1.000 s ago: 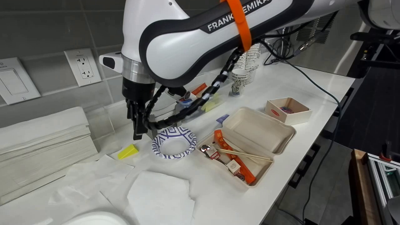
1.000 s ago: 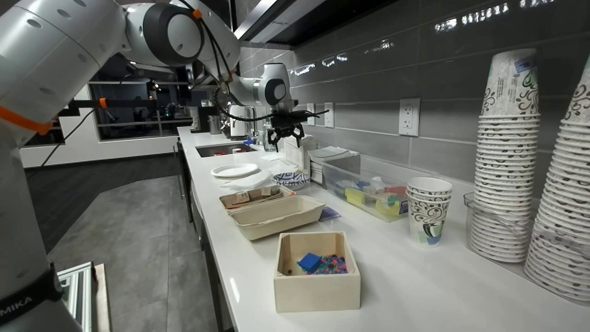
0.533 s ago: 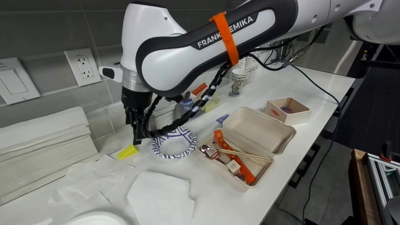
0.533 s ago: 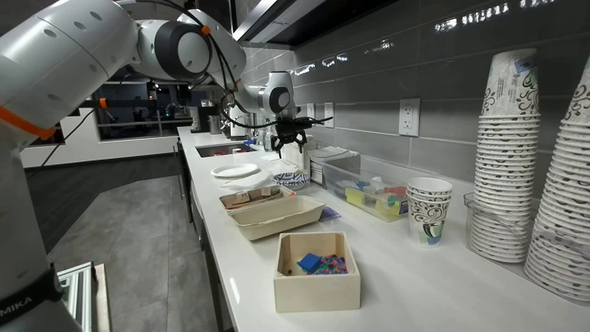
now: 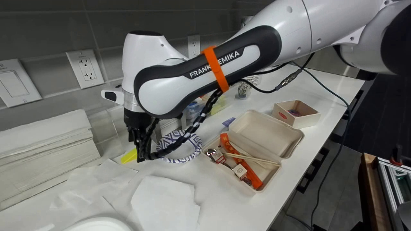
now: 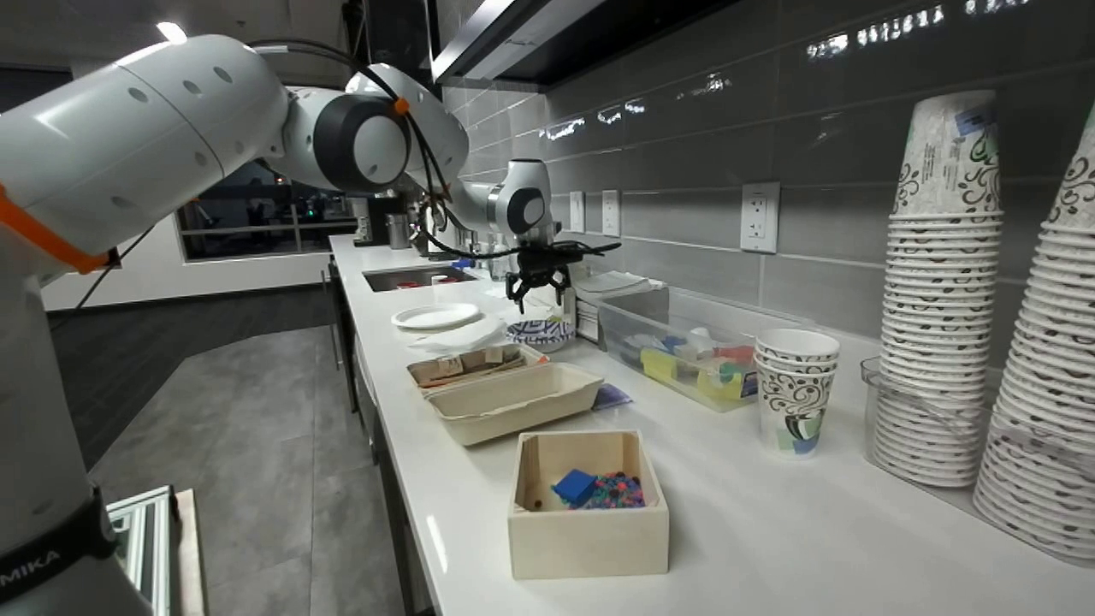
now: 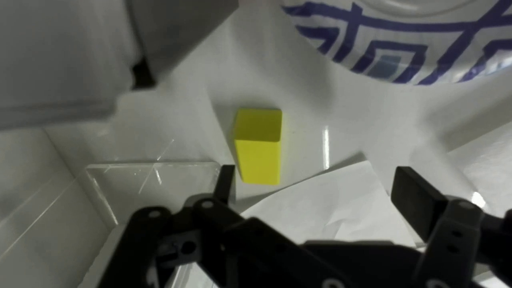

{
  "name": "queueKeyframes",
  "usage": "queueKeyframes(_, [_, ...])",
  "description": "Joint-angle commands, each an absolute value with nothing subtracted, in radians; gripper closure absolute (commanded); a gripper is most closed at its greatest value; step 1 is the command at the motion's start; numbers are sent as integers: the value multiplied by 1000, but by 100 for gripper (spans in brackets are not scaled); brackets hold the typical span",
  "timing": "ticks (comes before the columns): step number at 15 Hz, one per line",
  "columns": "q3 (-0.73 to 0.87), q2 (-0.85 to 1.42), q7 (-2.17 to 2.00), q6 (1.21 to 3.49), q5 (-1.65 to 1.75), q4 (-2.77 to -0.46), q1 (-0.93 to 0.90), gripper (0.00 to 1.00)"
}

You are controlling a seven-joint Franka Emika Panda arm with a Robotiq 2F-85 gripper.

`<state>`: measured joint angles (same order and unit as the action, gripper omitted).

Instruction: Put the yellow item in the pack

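The claw point(image 7: 314, 186), spread wide, hangs above the bench point(image 5: 221, 208) near the yellow block point(image 7: 260, 148); the patterned bowl point(image 5: 186, 150) sits between that block and the open beige clamshell container point(image 5: 266, 133).

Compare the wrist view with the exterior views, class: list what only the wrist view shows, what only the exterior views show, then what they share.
Only the wrist view: the yellow block whole, with two of its faces plain to see; neither exterior view gives that.

Only the exterior views: the open food container, the wooden box and the paper cups, which appear in both exterior views.

Shared by all: the end effector, the patterned bowl, cut off in the wrist view, and the white counter. An exterior view also catches part of the yellow block.
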<state>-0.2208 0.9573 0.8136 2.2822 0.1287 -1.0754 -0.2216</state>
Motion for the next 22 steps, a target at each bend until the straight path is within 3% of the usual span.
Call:
queueKeyframes(1, [-214, 1051, 839, 2192, 133, -928, -240, 0])
queueKeyframes(8, [-214, 1151, 874, 2107, 117, -774, -248, 0])
queueKeyframes(10, [-206, 1175, 873, 2126, 121, -743, -255, 12])
queueKeyframes(12, [-204, 1194, 877, 2112, 119, -714, -259, 15])
queueKeyframes(13, [-203, 1202, 881, 2105, 120, -703, -262, 35])
queueKeyframes(15, [-216, 1200, 887, 2092, 130, -705, -256, 41])
queueKeyframes(21, [-231, 1124, 889, 1963, 123, -716, -256, 90])
queueKeyframes(22, [-236, 1107, 892, 1941, 123, -719, -254, 92])
